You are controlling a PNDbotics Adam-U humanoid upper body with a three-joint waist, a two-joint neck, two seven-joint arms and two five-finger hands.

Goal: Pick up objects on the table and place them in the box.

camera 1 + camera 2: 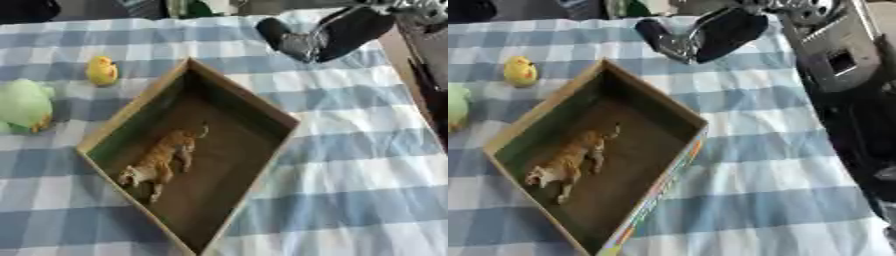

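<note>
At far left your green plush toy (24, 106) looks soft and light: squeeze its body. The small yellow toy (102, 70) beside the box (248, 102) seems light too. Your right hand (325, 33) hovers beyond, fingers relaxed, empty.

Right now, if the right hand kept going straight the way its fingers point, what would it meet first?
The right hand points left from the table's far side. It would meet nothing on the table; the hand is well above the cloth and points about level.
</note>
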